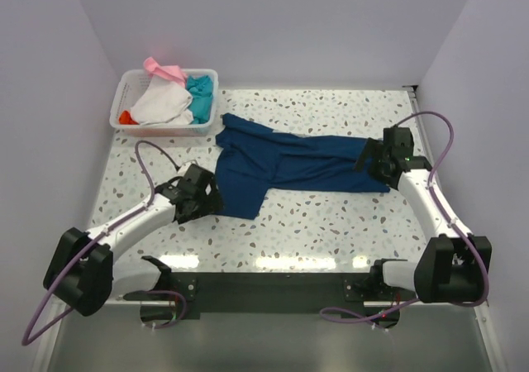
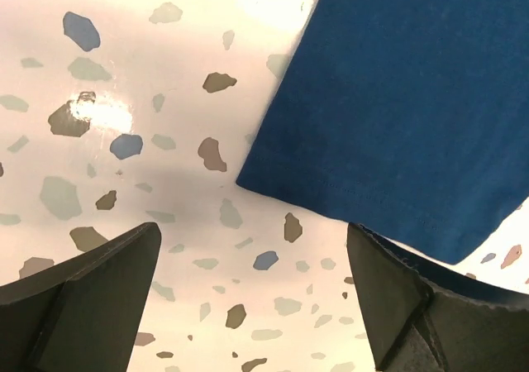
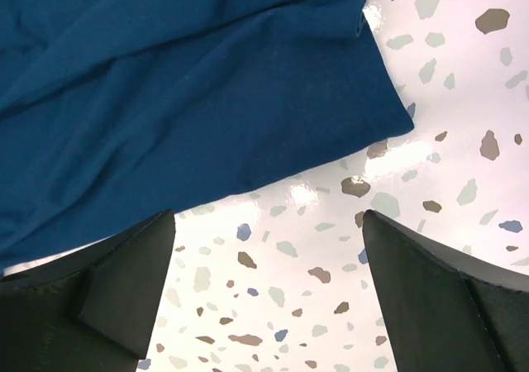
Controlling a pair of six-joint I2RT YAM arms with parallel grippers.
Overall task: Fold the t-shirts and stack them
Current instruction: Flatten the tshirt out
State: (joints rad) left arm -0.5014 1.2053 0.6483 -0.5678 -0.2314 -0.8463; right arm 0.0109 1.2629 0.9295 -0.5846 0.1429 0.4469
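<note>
Tabletop (image 1: 331, 223) carries the navy t-shirt (image 1: 289, 165), rumpled and stretched between your two grippers, with the other t-shirts (image 1: 165, 103) heaped in the basket (image 1: 161, 129) beyond the left gripper (image 1: 201, 197). Both that one and the right gripper (image 1: 376, 159) stand wide open and empty, each with a shirt corner just ahead of its fingers. Close from here and you may pinch one layer or bare table, so the cloth slips.

The spread t-shirt (image 1: 289, 161) is plain deep blue on the side that shows. The counter (image 1: 331, 215) is white, speckled with grey, brown and blue flecks. The white basket (image 1: 169, 130) holds a pink tee (image 1: 165, 69), a white tee (image 1: 161, 105), a teal tee (image 1: 200, 95) and a scrap (image 1: 126, 117) that looks orange-red.
</note>
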